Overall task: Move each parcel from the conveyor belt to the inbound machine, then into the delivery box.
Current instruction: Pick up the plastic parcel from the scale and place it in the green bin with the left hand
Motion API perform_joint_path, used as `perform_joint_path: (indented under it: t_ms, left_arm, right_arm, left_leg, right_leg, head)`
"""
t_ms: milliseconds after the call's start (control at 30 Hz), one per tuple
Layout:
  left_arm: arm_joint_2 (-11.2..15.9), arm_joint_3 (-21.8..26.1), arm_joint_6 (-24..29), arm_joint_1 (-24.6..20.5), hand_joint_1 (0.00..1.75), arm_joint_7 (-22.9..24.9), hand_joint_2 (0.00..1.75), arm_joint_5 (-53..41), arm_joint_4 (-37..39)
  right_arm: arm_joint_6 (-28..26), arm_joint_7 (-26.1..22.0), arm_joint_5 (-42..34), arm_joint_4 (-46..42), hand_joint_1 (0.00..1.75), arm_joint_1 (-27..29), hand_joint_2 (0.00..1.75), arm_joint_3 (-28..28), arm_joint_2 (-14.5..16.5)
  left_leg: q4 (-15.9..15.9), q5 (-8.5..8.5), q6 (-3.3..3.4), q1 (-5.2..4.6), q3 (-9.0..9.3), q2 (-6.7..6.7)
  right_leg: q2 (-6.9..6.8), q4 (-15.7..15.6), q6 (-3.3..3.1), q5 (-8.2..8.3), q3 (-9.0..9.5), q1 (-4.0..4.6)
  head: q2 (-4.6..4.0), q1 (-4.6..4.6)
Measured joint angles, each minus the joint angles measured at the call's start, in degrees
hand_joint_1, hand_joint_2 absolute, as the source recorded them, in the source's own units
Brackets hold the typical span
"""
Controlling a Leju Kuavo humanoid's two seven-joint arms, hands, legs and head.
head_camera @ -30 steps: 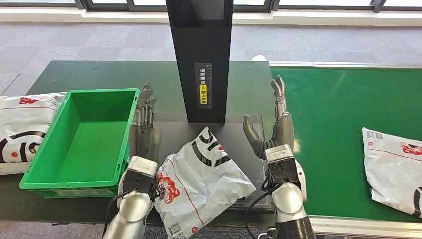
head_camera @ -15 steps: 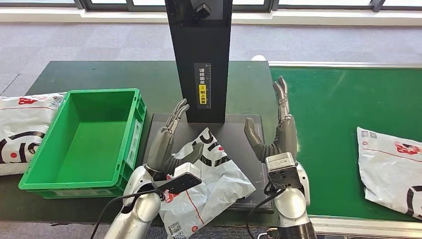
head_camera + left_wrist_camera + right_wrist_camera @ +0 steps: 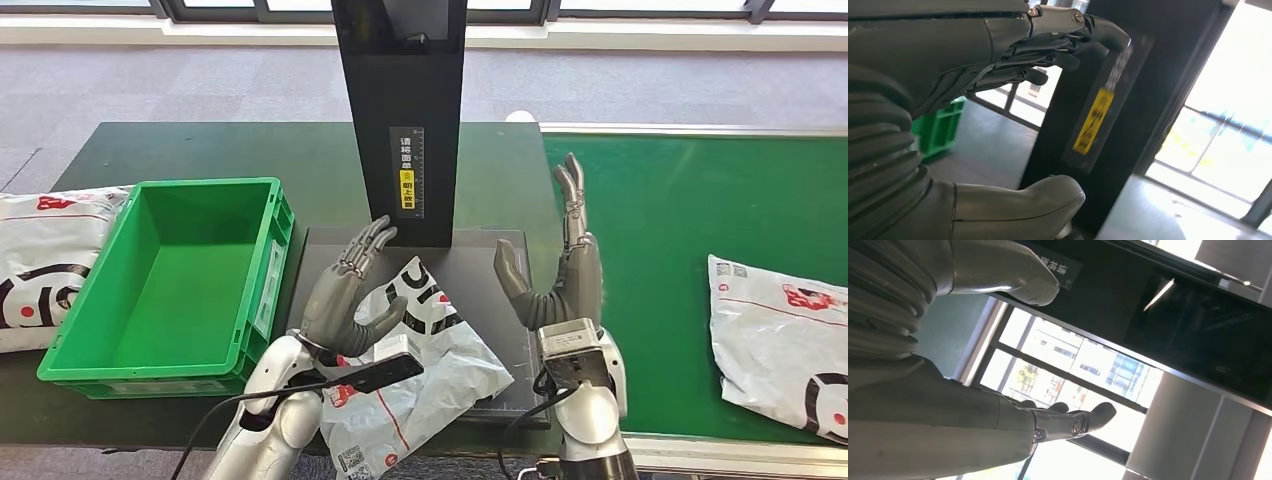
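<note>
A crumpled white parcel (image 3: 420,360) with black and red print lies on the dark plate (image 3: 480,275) of the inbound machine, below its black column (image 3: 402,120). My left hand (image 3: 345,295) hovers over the parcel's left part, fingers spread, holding nothing. In the left wrist view that left hand (image 3: 973,100) faces the column's yellow label (image 3: 1093,120). My right hand (image 3: 555,265) stands upright at the plate's right edge, fingers apart and empty. Another white parcel (image 3: 785,345) lies on the green conveyor belt (image 3: 680,220). The green delivery box (image 3: 175,280) stands empty on the left.
A third white parcel (image 3: 35,265) lies on the dark table (image 3: 220,150) left of the green box. A black cable (image 3: 230,405) runs along my left forearm. Grey floor and window frames lie beyond the table.
My left hand swung from beside the box to above the parcel. The right hand shifted slightly right. The belt parcel moved a little left.
</note>
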Motion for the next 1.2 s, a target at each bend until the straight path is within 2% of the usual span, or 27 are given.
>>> perform_joint_path:
  t_ms: [200, 367, 600, 733, 1200]
  left_arm:
    - [4.05, -0.01, -8.54, 7.55, 0.0, 2.99, 1.75, -7.9, -1.27]
    - [6.74, -0.22, -17.28, 12.24, 0.0, 4.17, 1.75, -10.03, -3.72]
    - [11.33, -0.66, -19.76, 13.58, 0.0, 1.4, 1.75, -6.63, -4.46]
    - [12.69, -0.81, -20.6, 13.59, 1.74, 0.57, 1.75, -5.12, -4.4]
    - [12.49, -1.89, -15.98, 12.31, 1.75, -2.73, 1.75, -4.81, -4.68]
  right_arm:
    - [1.72, -1.58, -2.36, -1.77, 0.0, 0.44, 1.75, -0.41, -0.52]
    - [3.13, -2.23, -4.35, -1.56, 0.0, -1.16, 1.75, -0.52, -1.01]
    - [3.09, -1.75, -5.93, -0.39, 0.0, -3.45, 1.75, -0.52, -1.89]
    - [2.47, -1.88, -6.42, -0.36, 0.0, -3.45, 1.75, -0.52, -2.34]
    - [1.39, -2.32, -6.79, -0.36, 0.0, -2.99, 1.75, -0.52, -2.69]
  left_leg:
    - [-0.02, -0.06, -0.03, 0.01, -0.01, 0.15]
    - [-0.02, -0.08, -0.03, 0.01, -0.03, 0.14]
    - [-0.03, -0.04, -0.04, 0.04, 0.02, -0.01]
    - [-0.02, -0.03, -0.05, 0.04, 0.04, 0.0]
    - [-0.01, -0.03, -0.05, 0.04, 0.06, 0.01]
  right_leg:
    - [0.14, 0.0, -0.03, -0.06, -0.09, 0.01]
    - [0.1, 0.0, -0.02, -0.07, -0.08, 0.01]
    - [-0.06, 0.01, -0.07, -0.1, 0.03, 0.05]
    - [-0.03, 0.01, -0.09, -0.09, 0.03, 0.06]
    - [-0.03, 0.0, -0.09, -0.09, 0.03, 0.05]
  head:
    - [0.0, 0.0]
    - [0.0, 0.0]
    - [0.0, 0.0]
    - [0.0, 0.0]
    - [0.0, 0.0]
